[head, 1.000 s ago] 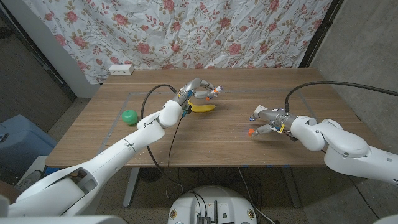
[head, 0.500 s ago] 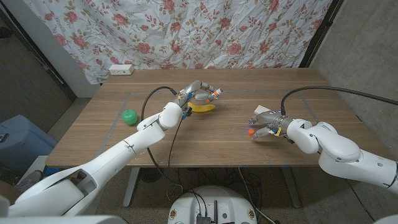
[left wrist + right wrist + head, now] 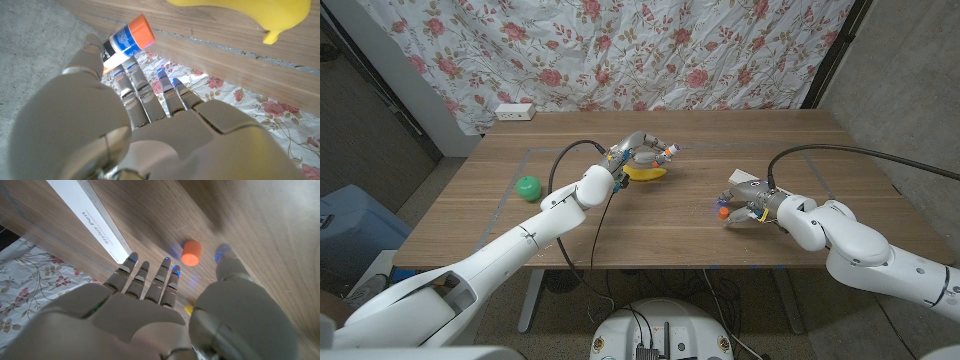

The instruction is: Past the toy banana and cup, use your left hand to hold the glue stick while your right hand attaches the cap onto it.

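Note:
My left hand (image 3: 638, 152) holds the glue stick (image 3: 666, 151) above the table, just past the yellow toy banana (image 3: 645, 173). In the left wrist view the stick (image 3: 124, 40) shows a white and blue label and an orange end, pinched at my fingertips, with the banana (image 3: 240, 10) close by. The green cup (image 3: 527, 187) stands left of that arm. The small orange cap (image 3: 722, 212) lies on the wood. My right hand (image 3: 748, 201) hovers over it with fingers spread. In the right wrist view the cap (image 3: 191, 252) sits between thumb and fingertips, untouched.
A flat white box (image 3: 743, 177) lies just behind my right hand; its long edge (image 3: 92, 215) runs beside my fingers. A white power strip (image 3: 515, 111) rests at the far left corner. A floral cloth hangs behind the table (image 3: 660, 225).
My right hand has crept left, closing in over the orange cap. The left hand has dipped slightly toward the banana, the glue stick still in it.

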You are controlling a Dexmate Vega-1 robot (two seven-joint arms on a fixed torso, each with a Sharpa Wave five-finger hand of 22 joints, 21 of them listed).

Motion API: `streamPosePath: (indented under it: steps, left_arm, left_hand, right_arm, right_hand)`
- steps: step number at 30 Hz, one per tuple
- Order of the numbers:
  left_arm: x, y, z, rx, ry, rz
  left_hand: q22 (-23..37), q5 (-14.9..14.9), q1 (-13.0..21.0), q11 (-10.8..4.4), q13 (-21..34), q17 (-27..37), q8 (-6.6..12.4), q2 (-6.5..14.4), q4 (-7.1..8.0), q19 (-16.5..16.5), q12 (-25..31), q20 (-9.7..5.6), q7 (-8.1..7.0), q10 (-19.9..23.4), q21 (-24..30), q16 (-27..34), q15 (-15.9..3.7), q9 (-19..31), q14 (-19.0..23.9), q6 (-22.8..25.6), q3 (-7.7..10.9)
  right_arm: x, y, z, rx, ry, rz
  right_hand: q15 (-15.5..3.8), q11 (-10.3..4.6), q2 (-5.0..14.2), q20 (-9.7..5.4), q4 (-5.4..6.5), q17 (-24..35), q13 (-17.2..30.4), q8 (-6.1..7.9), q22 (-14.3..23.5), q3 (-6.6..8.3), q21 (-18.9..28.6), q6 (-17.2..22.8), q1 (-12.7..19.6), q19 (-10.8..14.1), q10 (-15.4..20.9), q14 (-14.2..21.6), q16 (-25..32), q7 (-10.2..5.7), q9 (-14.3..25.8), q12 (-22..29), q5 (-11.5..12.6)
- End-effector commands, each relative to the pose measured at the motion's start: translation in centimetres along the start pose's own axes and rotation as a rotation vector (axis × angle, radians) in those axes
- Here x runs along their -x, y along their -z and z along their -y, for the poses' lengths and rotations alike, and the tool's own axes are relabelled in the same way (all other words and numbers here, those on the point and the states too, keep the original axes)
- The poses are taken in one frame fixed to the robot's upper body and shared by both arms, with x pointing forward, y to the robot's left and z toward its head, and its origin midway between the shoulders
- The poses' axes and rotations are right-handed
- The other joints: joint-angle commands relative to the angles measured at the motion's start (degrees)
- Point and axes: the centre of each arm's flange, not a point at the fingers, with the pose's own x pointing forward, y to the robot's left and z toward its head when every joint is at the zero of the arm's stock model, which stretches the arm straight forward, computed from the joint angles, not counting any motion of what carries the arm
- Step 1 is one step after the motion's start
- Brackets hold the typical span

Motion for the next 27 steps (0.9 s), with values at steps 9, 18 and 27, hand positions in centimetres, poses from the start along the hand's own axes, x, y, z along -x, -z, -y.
streamPosePath:
  steps: [9, 18, 27]
  left_arm:
    - [-0.08, 0.20, 0.16, -0.010, 0.013, 0.005]
    - [-0.01, 0.37, 0.02, -0.004, 0.014, 0.001]
    - [0.09, 0.41, -0.19, -0.010, 0.016, 0.000]
  left_hand:
    - [0.1, 0.3, -0.5, -1.47, 0.3, 0.1, 0.51, 3.3, 0.29, 0.0, 0.3, -0.60, 2.03, 1.3, 0.4, 0.1, -7.73, 0.6, 0.0, 2.1, 0.07]
    - [0.1, 0.3, -0.5, -1.46, 0.3, 0.1, 0.58, 3.4, 0.26, 0.0, 0.3, -0.68, 2.13, 1.2, 0.4, 0.1, -7.68, 0.6, 0.0, 2.2, 0.05]
    - [0.1, 0.3, -0.6, -1.45, 0.3, 0.1, 0.69, 3.4, 0.21, 0.1, 0.4, -0.76, 2.23, 1.4, 0.4, 0.1, -7.67, 0.6, 0.0, 2.5, 0.03]
  right_arm:
    - [-0.59, -0.61, 0.06, 0.032, 0.028, -0.012]
    - [-0.59, -0.84, 0.09, 0.055, 0.034, -0.014]
    - [-0.68, -0.93, -0.08, 0.072, 0.058, -0.025]
  right_hand:
    - [-3.68, -1.11, 1.38, -0.64, 0.16, 0.3, 0.1, 0.99, 0.1, 0.21, 0.3, 3.1, 2.5, 1.7, 3.7, 2.5, 0.9, -1.73, 0.3, 0.3, 0.5]
    - [-4.51, -1.41, 1.73, -1.05, -0.10, 0.2, 0.1, 1.22, 0.1, 0.35, 0.4, 4.1, 4.5, 2.6, 5.1, 3.5, 1.1, -1.84, 0.4, 0.0, 0.6]
    - [-5.78, -1.49, 1.60, -1.46, 0.29, 0.2, 0.0, 2.23, 0.1, -0.29, 0.3, 7.3, 6.4, 3.9, 8.6, 5.3, 1.4, -1.85, 0.6, 0.0, 0.8]
